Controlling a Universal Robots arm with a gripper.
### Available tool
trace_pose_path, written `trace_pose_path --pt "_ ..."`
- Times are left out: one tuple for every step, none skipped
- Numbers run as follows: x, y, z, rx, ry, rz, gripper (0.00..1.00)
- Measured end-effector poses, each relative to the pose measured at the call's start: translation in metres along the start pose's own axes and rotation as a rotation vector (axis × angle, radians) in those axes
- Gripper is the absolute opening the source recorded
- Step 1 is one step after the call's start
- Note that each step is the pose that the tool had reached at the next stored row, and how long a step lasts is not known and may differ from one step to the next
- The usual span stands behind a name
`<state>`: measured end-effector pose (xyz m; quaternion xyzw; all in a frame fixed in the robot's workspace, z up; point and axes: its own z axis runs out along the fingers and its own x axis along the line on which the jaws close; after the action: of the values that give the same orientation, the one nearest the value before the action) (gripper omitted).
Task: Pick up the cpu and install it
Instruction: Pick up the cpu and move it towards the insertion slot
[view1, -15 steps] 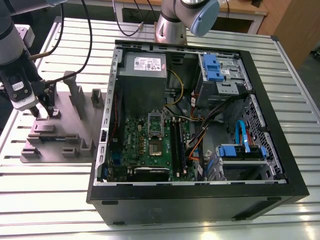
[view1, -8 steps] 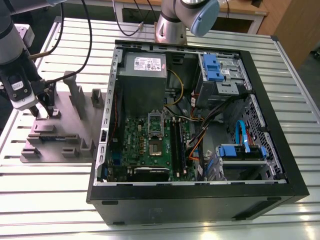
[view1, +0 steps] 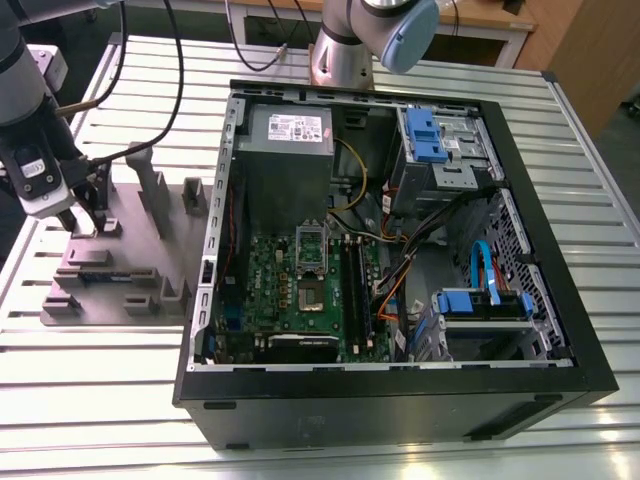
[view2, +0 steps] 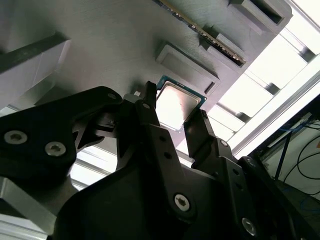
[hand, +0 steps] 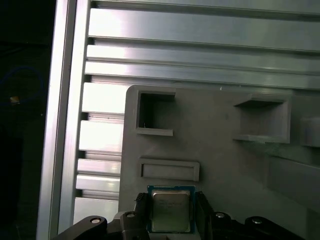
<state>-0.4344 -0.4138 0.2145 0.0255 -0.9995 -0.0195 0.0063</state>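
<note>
The cpu (hand: 170, 210) is a small square chip with a silvery top and a blue-green rim, lying low on the grey fixture plate (hand: 225, 165). My gripper (hand: 171, 205) stands over it with one black finger against each side, shut on the chip. In the second wrist view the cpu (view2: 176, 104) shows between the fingertips (view2: 148, 102). In the exterior view my gripper (view1: 80, 222) is down at the plate (view1: 120, 270) on the exterior view's left. The dark socket (view1: 313, 297) sits on the green board (view1: 280, 290) inside the open computer case (view1: 400, 400).
Upright grey posts (view1: 150, 185) and raised holders (view1: 175, 290) stand on the fixture plate around my gripper. The case holds a grey power supply (view1: 287, 150), blue drive brackets (view1: 425, 135) and loose cables (view1: 400, 270). The slatted metal table (view1: 90, 390) lies all around.
</note>
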Motion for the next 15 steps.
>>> trace_pose_path --pt "0.0000 0.0000 -0.0006 0.0000 0.0000 0.000 0.47" --pt "0.0000 0.0000 -0.0012 0.0000 0.0000 0.000 0.47" --pt "0.0000 0.0001 -0.0020 0.0000 0.0000 0.000 0.47" --pt "0.0000 0.0001 -0.0027 -0.0001 -0.0001 0.000 0.47" --pt "0.0000 0.0001 -0.0036 0.0000 0.0000 0.000 0.47" --pt "0.0000 0.0002 -0.0044 0.0000 -0.0001 0.000 0.47" --pt "0.0001 0.0002 -0.0052 0.0000 -0.0001 0.000 0.47" --pt "0.0001 0.0002 -0.0062 -0.0001 -0.0001 0.000 0.47" --pt "0.0001 0.0003 -0.0072 0.0000 0.0000 0.000 0.47" --pt "0.0001 0.0003 -0.0081 -0.0001 -0.0001 0.000 0.47" --pt "0.0001 0.0003 -0.0087 -0.0001 -0.0001 0.000 0.47" --pt "0.0001 0.0004 -0.0090 -0.0002 -0.0004 0.000 0.47" --pt "0.0001 0.0004 -0.0094 -0.0001 -0.0003 0.000 0.47" --pt "0.0001 0.0004 -0.0099 -0.0001 -0.0001 0.000 0.47" --pt "0.0001 0.0004 -0.0103 -0.0001 -0.0001 0.000 0.47"
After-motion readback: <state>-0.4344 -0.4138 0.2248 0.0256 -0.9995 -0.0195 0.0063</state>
